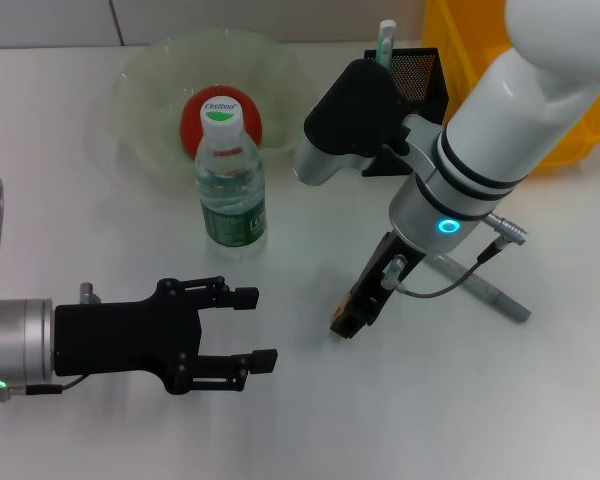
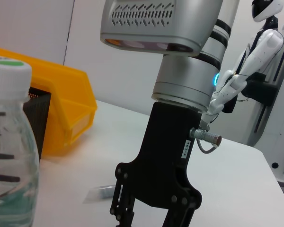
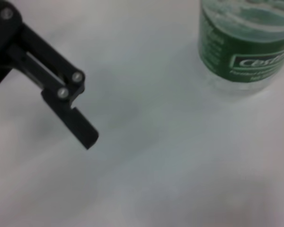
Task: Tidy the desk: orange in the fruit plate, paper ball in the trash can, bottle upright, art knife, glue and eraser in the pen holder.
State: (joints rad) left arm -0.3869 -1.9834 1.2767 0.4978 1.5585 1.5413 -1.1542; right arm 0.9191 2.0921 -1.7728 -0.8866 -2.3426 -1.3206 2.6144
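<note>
The bottle (image 1: 230, 185) stands upright with its white cap on, in front of the clear fruit plate (image 1: 145, 95). The orange (image 1: 245, 112) lies in that plate. My left gripper (image 1: 255, 328) hovers open and empty in front of the bottle. My right gripper (image 1: 348, 318) points down at the table right of the bottle, with a small yellow-brown thing at its tip. The grey art knife (image 1: 490, 290) lies on the table behind the right arm. A green-and-white stick (image 1: 387, 40), perhaps the glue, stands in the black mesh pen holder (image 1: 420, 75). The paper ball is out of view.
A yellow bin (image 1: 460, 50) stands at the back right beside the pen holder. In the left wrist view the right gripper (image 2: 151, 208) fills the middle, with the bottle (image 2: 9, 142) close beside it. The right wrist view shows the bottle's base (image 3: 246, 47) and one left fingertip (image 3: 73, 118).
</note>
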